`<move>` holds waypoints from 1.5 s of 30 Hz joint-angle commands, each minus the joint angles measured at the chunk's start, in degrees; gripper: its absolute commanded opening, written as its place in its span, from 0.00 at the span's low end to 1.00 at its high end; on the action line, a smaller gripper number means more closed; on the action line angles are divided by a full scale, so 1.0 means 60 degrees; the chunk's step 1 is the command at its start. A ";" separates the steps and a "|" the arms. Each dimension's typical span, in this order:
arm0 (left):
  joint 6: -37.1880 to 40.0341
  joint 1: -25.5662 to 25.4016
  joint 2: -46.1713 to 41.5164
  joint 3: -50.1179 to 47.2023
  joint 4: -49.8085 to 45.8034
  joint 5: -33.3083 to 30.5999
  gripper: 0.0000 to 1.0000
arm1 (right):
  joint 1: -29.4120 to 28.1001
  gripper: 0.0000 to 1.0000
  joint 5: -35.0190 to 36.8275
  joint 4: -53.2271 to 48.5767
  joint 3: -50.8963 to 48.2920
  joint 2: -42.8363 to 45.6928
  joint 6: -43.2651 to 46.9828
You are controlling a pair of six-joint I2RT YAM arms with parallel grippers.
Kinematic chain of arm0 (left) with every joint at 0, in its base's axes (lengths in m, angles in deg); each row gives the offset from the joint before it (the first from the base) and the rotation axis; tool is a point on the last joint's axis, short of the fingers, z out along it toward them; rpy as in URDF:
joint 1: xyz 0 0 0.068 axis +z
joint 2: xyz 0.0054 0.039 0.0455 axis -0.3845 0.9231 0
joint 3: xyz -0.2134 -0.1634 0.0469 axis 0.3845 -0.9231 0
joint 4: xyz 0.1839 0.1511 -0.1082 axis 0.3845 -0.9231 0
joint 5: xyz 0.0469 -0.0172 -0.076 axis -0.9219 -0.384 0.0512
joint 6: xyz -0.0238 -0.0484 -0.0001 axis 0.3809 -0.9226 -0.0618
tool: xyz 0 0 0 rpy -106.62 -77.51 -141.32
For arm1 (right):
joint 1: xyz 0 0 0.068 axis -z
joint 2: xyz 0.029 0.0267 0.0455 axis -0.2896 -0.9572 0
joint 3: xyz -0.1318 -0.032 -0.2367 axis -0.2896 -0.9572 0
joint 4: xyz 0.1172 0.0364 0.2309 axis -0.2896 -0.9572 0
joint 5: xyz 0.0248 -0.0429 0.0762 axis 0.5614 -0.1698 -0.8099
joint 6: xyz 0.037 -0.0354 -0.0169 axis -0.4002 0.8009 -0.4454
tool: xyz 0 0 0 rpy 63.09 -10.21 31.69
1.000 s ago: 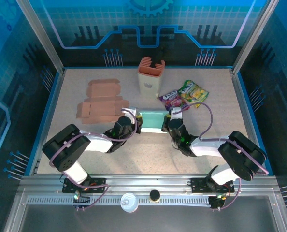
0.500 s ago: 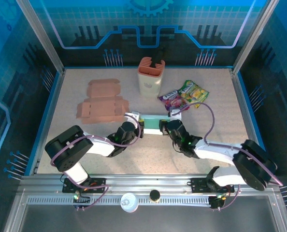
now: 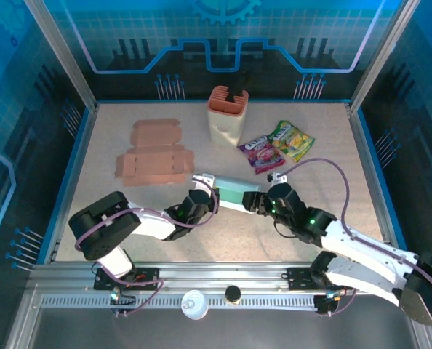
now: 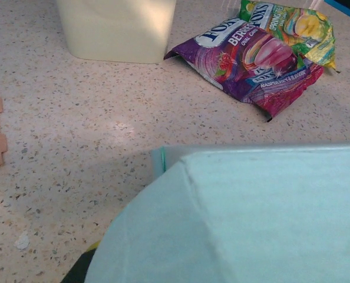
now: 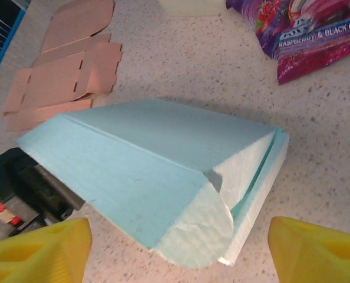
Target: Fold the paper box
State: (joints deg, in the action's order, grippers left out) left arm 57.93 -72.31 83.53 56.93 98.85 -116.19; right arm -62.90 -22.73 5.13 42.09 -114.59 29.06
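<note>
We see both arms stretched low over the table (image 3: 325, 138), meeting near its middle. Our left gripper (image 3: 204, 194) is clamped shut on the left end of the paper box (image 3: 233, 195), which sits tilted with a shadow beneath it. Our right gripper (image 3: 254, 203) stands wide; its yellow fingers (image 5: 36, 247) are clear of the box's folded right end, which lies between and just ahead of them. Open tabletop flanks the fingers. Farther off lie a flat pink cardboard blank (image 3: 154, 156) on the left, candy bags (image 3: 278, 144) on the right, and a cream holder (image 3: 225, 116) beyond.

Likely a robot lab, blue-panelled enclosure (image 3: 223, 36), aluminium rail (image 3: 223, 280)
</note>
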 commanded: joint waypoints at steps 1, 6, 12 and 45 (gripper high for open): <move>-0.0264 -0.0169 0.0077 0.0129 -0.0632 -0.0489 0.00 | 0.0047 0.77 -0.0686 -0.1030 -0.0035 0.0788 -0.1075; -0.0372 -0.0341 0.0063 0.0103 -0.0692 -0.0840 0.00 | -0.0341 0.68 -0.0695 -0.0945 -0.0475 0.2153 -0.3900; -0.0548 -0.0651 0.0063 0.0102 -0.0771 -0.1420 0.00 | -0.1556 0.63 0.0598 0.0703 -0.1060 0.2414 -0.7168; -0.1303 -0.1458 0.0524 0.0045 -0.0717 -0.2537 0.00 | -0.1512 0.34 0.1743 0.3500 -0.0719 -0.1094 -1.0397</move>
State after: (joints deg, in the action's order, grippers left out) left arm 51.16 -80.50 85.52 57.20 96.90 -130.72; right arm -72.95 -11.47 22.68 37.87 -119.79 -31.77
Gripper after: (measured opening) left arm 0.051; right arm 0.349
